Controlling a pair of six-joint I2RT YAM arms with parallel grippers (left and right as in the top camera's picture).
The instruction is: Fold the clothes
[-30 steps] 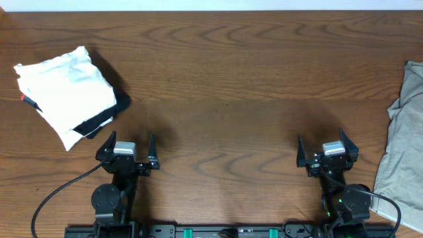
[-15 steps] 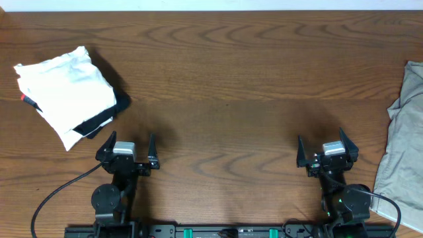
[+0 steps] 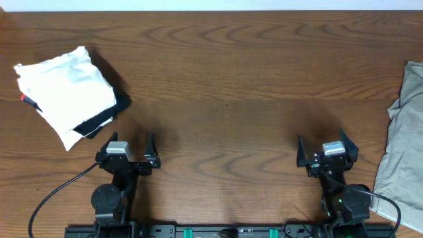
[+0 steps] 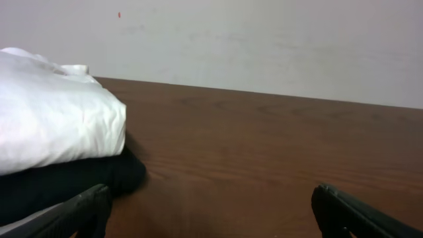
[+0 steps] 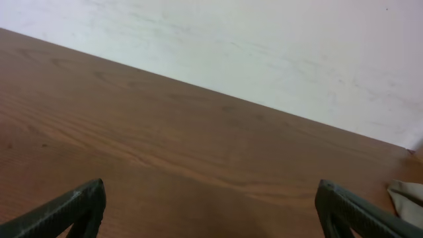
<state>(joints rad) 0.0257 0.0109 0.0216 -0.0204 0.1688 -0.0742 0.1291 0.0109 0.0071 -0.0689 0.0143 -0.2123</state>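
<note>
At far left a white pile (image 3: 66, 96) sits on a black cloth (image 3: 100, 121), just beyond and left of the left claw (image 3: 130, 142). That claw is spread wide and holds nothing, well above bare counter (image 3: 225, 79). Its wrist view shows only the pile's near edge.

The right claw (image 3: 320, 140) is likewise spread wide and holds nothing, near the front edge.

The clothes (image 3: 402, 145) lie crumpled at the far right edge of the counter, to the right of the right claw and well apart from the left one, so I judge the right arm the one to reach. Their long axis seems to run front to back along that edge.

The overhead frame cuts off much of the garment. The right wrist view catches only a corner (image 5: 406, 193). No waistband or pocket can be made out.
</note>
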